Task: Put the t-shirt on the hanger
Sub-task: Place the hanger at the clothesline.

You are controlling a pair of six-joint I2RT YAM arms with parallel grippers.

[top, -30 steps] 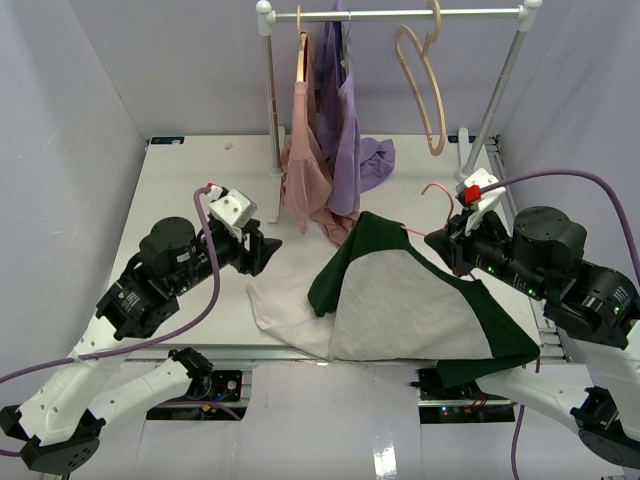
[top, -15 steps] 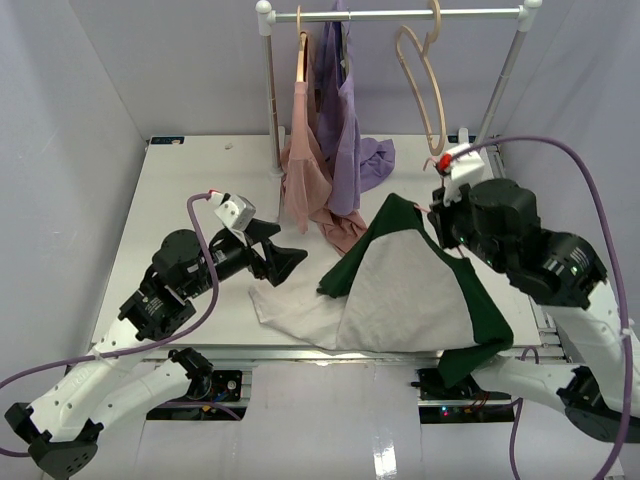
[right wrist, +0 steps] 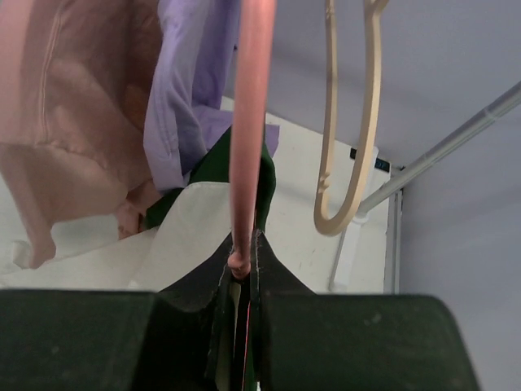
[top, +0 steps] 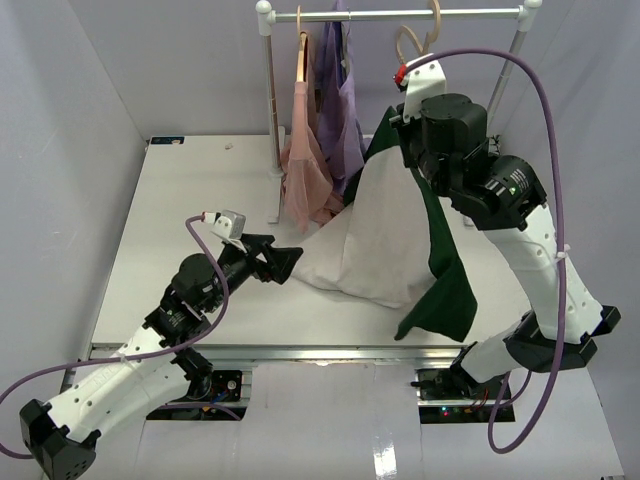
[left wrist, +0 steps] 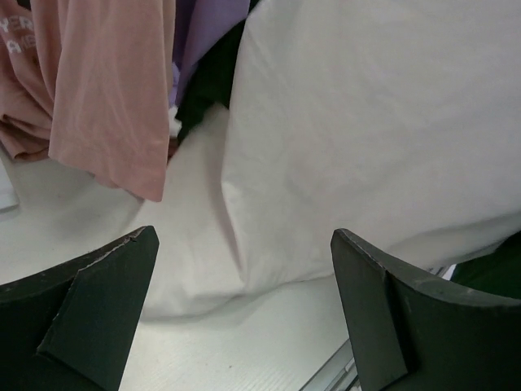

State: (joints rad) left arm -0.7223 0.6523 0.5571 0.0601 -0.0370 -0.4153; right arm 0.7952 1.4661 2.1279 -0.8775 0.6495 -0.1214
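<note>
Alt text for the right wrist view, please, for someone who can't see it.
The right gripper is shut on the pale pink hanger, whose wire runs up mid-frame, with the cream-and-green t-shirt draped beyond it. A dusty-pink garment and a lilac garment hang left, a beige wooden hanger right.

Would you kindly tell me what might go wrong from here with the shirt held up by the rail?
The right gripper pinches only the thin hanger wire, which may swivel or slip. The t-shirt trails its hem on the table, so lifting could drag it askew. The wooden hanger and lilac garment crowd the rail and might snag.
</note>
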